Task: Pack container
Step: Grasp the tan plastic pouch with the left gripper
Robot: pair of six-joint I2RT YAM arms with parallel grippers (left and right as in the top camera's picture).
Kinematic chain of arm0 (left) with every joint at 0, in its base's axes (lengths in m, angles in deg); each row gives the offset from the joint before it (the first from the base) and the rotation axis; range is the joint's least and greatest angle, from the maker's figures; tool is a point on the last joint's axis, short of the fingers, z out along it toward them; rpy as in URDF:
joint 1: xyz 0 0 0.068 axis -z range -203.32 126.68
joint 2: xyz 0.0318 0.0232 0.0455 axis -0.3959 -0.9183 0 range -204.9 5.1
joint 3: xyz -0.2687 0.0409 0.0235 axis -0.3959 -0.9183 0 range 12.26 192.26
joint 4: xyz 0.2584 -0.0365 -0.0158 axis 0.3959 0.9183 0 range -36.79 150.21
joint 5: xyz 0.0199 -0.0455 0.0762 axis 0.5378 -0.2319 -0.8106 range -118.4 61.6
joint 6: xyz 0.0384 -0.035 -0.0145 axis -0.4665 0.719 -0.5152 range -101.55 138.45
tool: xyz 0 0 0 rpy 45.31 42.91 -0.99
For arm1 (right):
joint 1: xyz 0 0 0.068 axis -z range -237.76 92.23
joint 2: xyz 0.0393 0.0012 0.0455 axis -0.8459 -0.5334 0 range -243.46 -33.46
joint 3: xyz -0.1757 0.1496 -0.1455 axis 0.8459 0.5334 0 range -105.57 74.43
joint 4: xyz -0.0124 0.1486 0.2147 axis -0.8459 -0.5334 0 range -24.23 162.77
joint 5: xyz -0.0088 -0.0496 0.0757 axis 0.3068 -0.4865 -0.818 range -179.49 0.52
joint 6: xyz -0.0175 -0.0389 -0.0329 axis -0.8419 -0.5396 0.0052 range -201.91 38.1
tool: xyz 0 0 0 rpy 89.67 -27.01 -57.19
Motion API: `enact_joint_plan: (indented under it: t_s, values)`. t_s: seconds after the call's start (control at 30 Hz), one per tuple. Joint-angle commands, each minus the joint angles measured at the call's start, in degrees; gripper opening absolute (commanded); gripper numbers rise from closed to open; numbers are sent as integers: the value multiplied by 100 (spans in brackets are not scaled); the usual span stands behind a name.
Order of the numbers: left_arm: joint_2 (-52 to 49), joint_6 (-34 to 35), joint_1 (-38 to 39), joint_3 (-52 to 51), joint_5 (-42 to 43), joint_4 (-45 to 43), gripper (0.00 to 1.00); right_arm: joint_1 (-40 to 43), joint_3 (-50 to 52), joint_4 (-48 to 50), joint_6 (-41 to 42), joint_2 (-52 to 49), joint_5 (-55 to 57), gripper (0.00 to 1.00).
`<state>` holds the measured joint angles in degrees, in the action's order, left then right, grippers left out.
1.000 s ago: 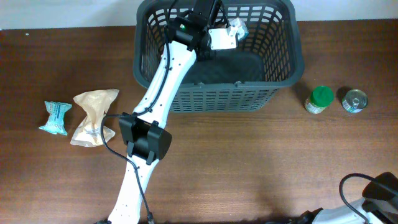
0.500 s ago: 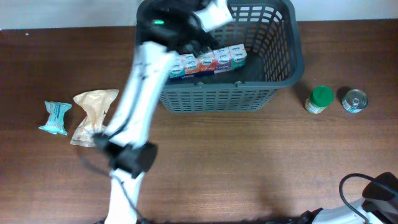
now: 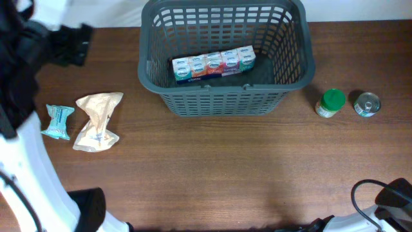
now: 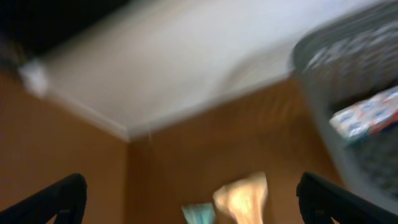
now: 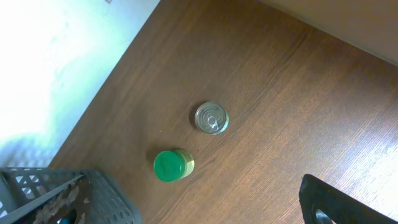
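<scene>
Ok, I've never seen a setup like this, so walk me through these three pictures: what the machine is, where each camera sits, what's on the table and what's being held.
This is a two-armed robot at a brown wooden table. One picture looks straight down from above; the other two come from cameras on the wrists.

From above, the large dark grey slotted plastic basket holds a row of small colourful cartons. Left of it lie a small teal packet and a crumpled tan paper bag. To the right stand a green-lidded jar and a silver tin can.

The white left arm is at the left edge. Its blurred wrist view shows open jaws holding nothing. The right wrist camera looks down on the jar and can; its jaws are barely visible.
</scene>
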<state>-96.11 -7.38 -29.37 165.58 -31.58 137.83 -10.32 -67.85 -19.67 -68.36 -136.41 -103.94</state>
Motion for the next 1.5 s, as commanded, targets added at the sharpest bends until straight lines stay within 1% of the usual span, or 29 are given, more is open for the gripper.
enact_joint_plan:
  t_s: [0.0, 0.07, 0.13, 0.37, 0.47, 0.57, 0.8, 1.03, 1.17, 1.23, 1.3, 1.33, 1.37, 1.43, 1.47]
  values:
    - [-291, 1134, -581, -940, 66, 280, 99, 22, 11, 4, 26, 26, -28, 99]
    - [-291, 1231, -793, -1786, 133, 293, 99, 22, 11, 4, 26, 26, -28, 99]
    - [-291, 1228, -914, -2761, 149, 28, 99, 22, 11, 4, 26, 26, -28, 99]
    - [-372, 1211, -1126, -5908, 149, -1786, 99, 22, 11, 4, 26, 26, -28, 99]
    - [-507, 1211, -1128, -6631, 149, -2304, 99, 22, 11, 4, 26, 26, -28, 99]
    - [-713, 1211, -1128, -6931, 151, -2721, 99, 22, 11, 4, 26, 26, -28, 99]
    - [-1237, 1213, -1128, -6933, 144, -3423, 99, 22, 11, 4, 26, 26, -28, 99]
    - [-1812, 1233, -1128, -6933, 149, -3473, 100, 22, 11, 4, 26, 26, -28, 99]
    - [-1943, 1233, -1128, -6933, 146, -3497, 95, 22, 11, 4, 26, 26, -28, 99]
    - [-1989, 1233, -1128, -6933, 149, -3517, 89, 22, 11, 4, 26, 26, -28, 99]
    - [-2033, 1233, -1128, -6933, 149, -3519, 77, 22, 11, 4, 26, 26, -28, 99]
    - [-2039, 1233, -1128, -6933, 149, -3519, 65, 22, 11, 4, 26, 26, -28, 99]
    - [-2039, 1233, -1128, -6933, 149, -3526, 49, 22, 11, 4, 26, 26, -28, 99]
    - [-2039, 1233, -1128, -6909, 149, -3536, 5, 22, 11, 4, 26, 26, -28, 99]
    - [-2039, 1235, -1128, -6861, 149, -3501, 2, 22, 11, 4, 26, 26, -28, 99]
